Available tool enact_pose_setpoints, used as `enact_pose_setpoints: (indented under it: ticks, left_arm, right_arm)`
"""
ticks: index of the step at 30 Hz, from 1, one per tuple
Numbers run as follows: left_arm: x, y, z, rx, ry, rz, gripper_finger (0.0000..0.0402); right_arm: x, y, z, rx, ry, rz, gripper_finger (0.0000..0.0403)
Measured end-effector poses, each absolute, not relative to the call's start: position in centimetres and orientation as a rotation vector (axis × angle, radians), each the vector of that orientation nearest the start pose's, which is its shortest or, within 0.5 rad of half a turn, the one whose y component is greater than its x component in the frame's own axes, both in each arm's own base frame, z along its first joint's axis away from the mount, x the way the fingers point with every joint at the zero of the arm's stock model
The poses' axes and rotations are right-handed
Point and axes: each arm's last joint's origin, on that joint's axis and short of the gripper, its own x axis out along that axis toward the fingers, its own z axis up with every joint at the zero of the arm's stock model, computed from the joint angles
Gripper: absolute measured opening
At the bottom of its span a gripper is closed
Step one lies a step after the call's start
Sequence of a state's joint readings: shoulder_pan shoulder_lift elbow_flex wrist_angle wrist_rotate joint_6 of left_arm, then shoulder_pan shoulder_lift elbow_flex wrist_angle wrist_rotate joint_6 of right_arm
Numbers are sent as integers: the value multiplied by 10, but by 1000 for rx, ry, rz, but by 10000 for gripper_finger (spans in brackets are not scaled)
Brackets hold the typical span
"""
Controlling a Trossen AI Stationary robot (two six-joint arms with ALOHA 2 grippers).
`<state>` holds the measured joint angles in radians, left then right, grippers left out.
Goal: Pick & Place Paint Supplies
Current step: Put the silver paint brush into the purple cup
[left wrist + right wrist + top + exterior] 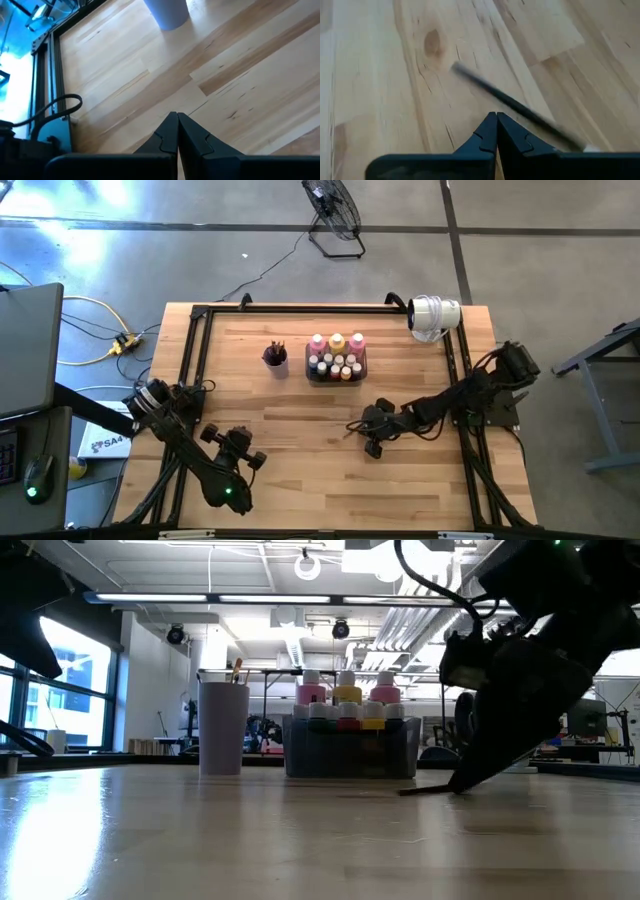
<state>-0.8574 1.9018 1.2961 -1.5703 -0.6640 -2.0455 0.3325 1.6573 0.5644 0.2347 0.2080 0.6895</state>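
We find the right end effector low over the worktop, fingers pressed together, gripping nothing; a dark paintbrush lies on the wood just beside its tips. The left end effector waits near the worktop's front left, likewise closed and empty. Paint bottles stand in the grey tray; further brushes stand in the purple cup beside it.

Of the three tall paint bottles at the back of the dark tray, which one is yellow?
The middle tall bottle is yellow-orange; the tall bottles either side of it are pink, in the dark grey tray.
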Motion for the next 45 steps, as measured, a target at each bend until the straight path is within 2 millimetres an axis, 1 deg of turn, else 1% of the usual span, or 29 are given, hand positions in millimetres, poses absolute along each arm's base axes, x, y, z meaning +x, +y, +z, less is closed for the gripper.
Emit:
enact_pose_setpoints:
  ticks: [4, 7, 10, 13, 19, 23, 28, 32, 38, 45]
  left_arm:
    - [203, -207, 189, -119, 843, 1117, 0]
    - [203, -207, 189, -78, 871, 1096, 0]
    - [203, -207, 189, -37, 897, 1074, 0]
    - [203, -207, 189, -27, 904, 1068, 0]
    - [203, -208, 188, -61, 883, 1084, 0]
    - [203, -208, 189, -60, 881, 1084, 0]
    - [204, -208, 188, -72, 878, 1079, 0]
    - [206, -209, 188, -79, 844, 1061, 0]
    - [206, -209, 188, -77, 827, 1051, 0]
    - [207, -210, 187, -82, 823, 1043, 0]
  right_arm:
    - [258, 85, 102, 429, 828, -186, 2]
    - [257, 87, 105, 436, 817, -172, 2]
    - [256, 89, 114, 496, 820, -139, 2]
    - [258, 91, 130, 535, 800, -105, 2]
    - [251, 90, 138, 510, 872, -138, 2]
    - [246, 94, 137, 484, 909, -144, 2]
    - [244, 101, 139, 471, 894, -125, 2]
    - [244, 104, 140, 458, 862, -148, 2]
    - [242, 111, 141, 451, 857, -107, 2]
    - [243, 113, 142, 450, 831, -110, 2]
